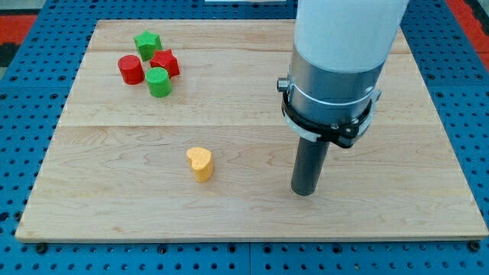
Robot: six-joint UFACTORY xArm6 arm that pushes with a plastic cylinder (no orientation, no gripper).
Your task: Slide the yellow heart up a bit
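The yellow heart lies on the wooden board a little left of its middle, toward the view's bottom. My tip rests on the board to the right of the heart, well apart from it and slightly lower in the view. The dark rod hangs from the arm's white and grey body at the view's upper right.
A cluster of blocks sits at the board's upper left: a green star, a red cylinder, a red block and a green cylinder. A blue pegboard surrounds the board.
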